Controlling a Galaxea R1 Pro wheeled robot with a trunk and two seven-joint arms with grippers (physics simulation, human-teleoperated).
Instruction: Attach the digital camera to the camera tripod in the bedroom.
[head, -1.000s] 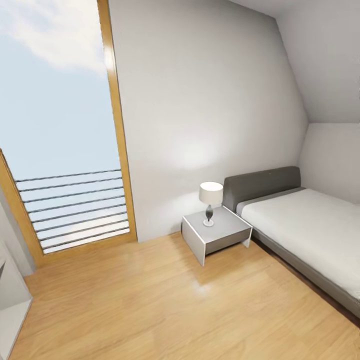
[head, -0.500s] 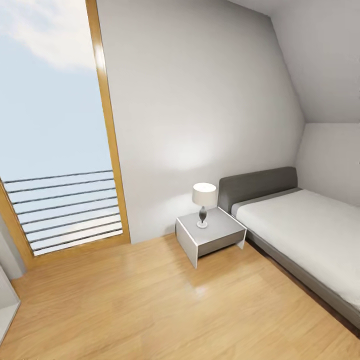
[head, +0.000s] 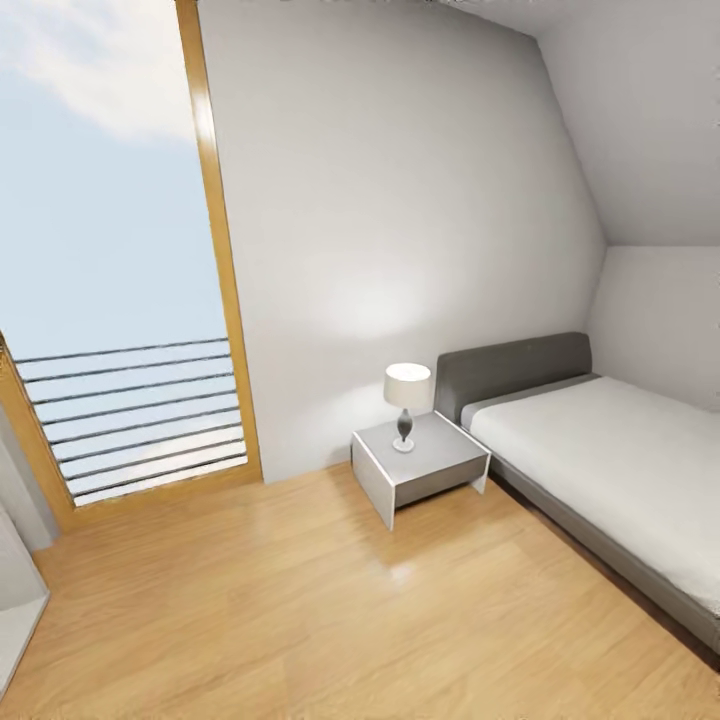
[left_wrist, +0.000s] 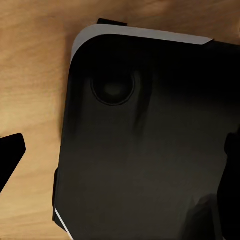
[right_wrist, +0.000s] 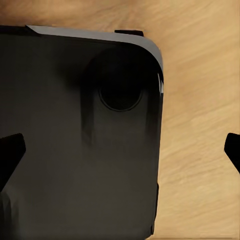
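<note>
The head view looks across the bedroom: a light wood floor, white walls under a sloped ceiling, and a tall window framed in wood, with horizontal rails across its lower part and sky beyond. Against the far wall stands a grey bed with a dark padded headboard and a pale mattress. Just beside its head sits a low white nightstand, and on that stands a small table lamp with a white shade and a dark base. At the lower left edge of this view a pale piece of furniture cuts in, too cropped to identify. The wrist views give what the head view lacks, a close look straight down. In the left wrist view the left pincer has one dark fingertip at one side edge and another dark shape at the opposite edge, spread well apart with nothing between them, over a large black rounded-corner panel of the robot with a round recess, and wood floor past its edge. In the right wrist view the right pincer likewise has its two dark tips at opposite edges, spread wide and pinching nothing, over a matching black panel with the floor alongside.
</note>
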